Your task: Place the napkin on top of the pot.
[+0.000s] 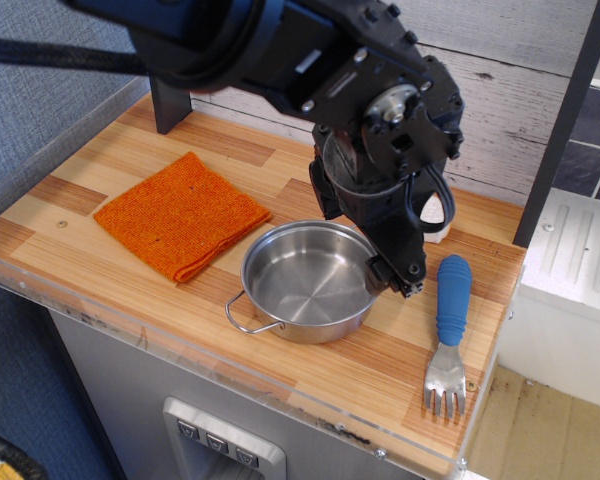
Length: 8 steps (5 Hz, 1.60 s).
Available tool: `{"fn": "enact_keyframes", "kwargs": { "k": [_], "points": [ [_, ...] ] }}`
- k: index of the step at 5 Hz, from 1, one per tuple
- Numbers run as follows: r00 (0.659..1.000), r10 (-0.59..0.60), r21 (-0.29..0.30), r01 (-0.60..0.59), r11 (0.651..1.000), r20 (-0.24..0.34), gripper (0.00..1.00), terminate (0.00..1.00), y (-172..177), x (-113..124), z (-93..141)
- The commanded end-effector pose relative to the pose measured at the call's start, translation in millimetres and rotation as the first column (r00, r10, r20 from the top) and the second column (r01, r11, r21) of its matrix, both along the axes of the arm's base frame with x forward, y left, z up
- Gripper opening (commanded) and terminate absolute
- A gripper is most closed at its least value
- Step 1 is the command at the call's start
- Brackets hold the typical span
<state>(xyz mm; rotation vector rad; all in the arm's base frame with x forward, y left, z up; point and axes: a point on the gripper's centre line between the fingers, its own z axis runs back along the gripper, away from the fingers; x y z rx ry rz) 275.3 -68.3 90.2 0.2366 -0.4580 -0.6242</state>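
observation.image: fork (450, 338) right of pot (310, 282), napkin (180, 215) left

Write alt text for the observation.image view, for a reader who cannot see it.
A black robot arm's end effector hangs by the right rim of an empty steel pot on a wooden table. A folded orange napkin lies flat to the pot's left, and a blue-handled fork lies to its right.

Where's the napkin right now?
The napkin lies flat on the wooden table, image-left of the pot, nearly touching its rim.
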Motion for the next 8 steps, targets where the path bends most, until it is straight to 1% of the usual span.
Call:
{"fn": "enact_keyframes", "kwargs": {
  "k": [1,2,3,4,5,6,7,8],
  "points": [
    [1.0,0.0,0.0,0.0,1.0,0.0,1.0,0.0,0.0,0.0,0.0],
    [0.997,0.076,-0.086,-0.075,0.994,0.003,1.0,0.0,25.5,3.1,11.5],
    [0.99,0.138,-0.124,-0.138,0.983,-0.003,1.0,0.0,61.0,3.7,14.1],
    [0.981,0.193,-0.145,-0.191,0.971,-0.002,1.0,0.0,94.8,4.3,15.4],
    [0.969,0.247,-0.13,-0.248,0.96,-0.023,1.0,0.0,133.6,3.8,7.9],
    [0.954,0.295,-0.119,-0.299,0.947,-0.049,1.0,0.0,162.4,7.4,-1.9],
    [0.941,0.331,-0.119,-0.338,0.934,-0.073,1.0,0.0,182.2,13.5,-10.4],
    [0.931,0.354,-0.088,-0.362,0.928,-0.094,1.0,0.0,193.3,22.8,-17.0]
  ]
}}
